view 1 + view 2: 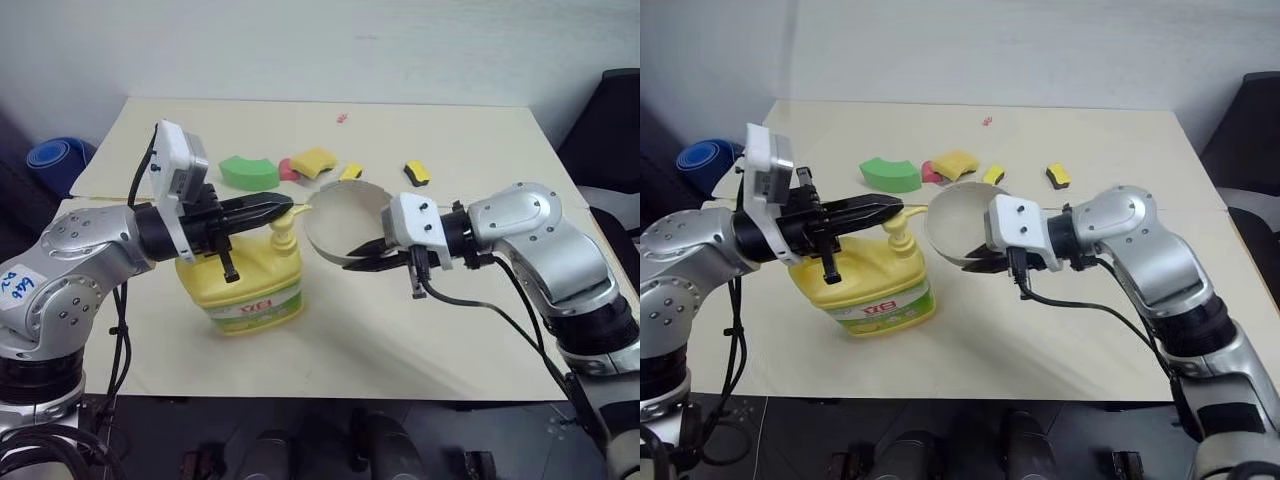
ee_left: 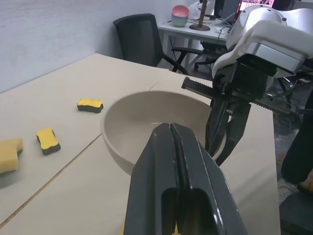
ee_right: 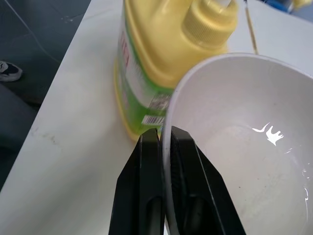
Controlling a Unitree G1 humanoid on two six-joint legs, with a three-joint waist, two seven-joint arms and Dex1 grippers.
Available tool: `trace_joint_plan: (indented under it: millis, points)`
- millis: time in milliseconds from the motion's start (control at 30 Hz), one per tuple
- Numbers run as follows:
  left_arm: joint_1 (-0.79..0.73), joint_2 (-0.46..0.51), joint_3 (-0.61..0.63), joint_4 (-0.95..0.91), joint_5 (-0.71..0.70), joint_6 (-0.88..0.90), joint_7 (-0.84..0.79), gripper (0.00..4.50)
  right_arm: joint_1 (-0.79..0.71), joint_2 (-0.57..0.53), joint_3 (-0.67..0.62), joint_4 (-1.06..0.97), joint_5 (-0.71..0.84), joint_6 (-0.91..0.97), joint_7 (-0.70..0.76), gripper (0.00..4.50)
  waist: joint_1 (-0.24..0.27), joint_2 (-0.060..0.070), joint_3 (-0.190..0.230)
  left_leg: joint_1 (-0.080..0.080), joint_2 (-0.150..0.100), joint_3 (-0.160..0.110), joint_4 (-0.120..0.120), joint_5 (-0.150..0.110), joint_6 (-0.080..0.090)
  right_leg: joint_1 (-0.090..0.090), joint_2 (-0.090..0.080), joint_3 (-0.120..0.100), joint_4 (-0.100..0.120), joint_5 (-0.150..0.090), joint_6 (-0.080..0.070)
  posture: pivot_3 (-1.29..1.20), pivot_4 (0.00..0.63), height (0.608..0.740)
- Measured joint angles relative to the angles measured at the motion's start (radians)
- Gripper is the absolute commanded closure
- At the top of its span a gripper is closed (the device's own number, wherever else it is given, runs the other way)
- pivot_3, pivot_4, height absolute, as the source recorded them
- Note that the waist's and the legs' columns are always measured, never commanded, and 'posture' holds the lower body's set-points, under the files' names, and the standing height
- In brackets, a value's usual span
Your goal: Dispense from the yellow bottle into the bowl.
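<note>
Ahead of left gripper, shut over bottle pump: bowl held on right gripper, blocking the line forward. Beyond bowl: green block, sponges. Open tabletop behind right gripper.

- Office or lab room, judging by furnishings.
- Pale work table against a plain white wall.
- Black office chair beside a desk with a monitor behind.
</note>
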Motion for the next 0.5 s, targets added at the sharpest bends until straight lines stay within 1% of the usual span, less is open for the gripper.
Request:
trace_joint_plan:
  millis: [200, 500]
  points:
    - [-0.002, 0.047, 0.0, -0.012, -0.001, 0.066, 0.009, 4.48, -0.017, 0.025, 0.01, 0.009, -0.016, -0.001, 0.001, 4.5, 0.0, 0.0, 0.0, 0.004, 0.0, -0.002, 0.0, 0.0, 0.0, 0.006, 0.0, -0.001, -0.001, 0.0, 0.0, 0.0, 0.15, 0.74]
    - [-0.003, 0.053, -0.002, -0.016, 0.001, 0.072, 0.007, 4.48, -0.017, 0.031, 0.01, 0.009, -0.022, 0.001, 0.002, 4.5, 0.0, 0.001, 0.0, 0.005, 0.0, -0.002, 0.0, 0.0, 0.0, 0.006, -0.001, -0.001, -0.001, 0.0, 0.0, 0.0, 0.15, 0.74]
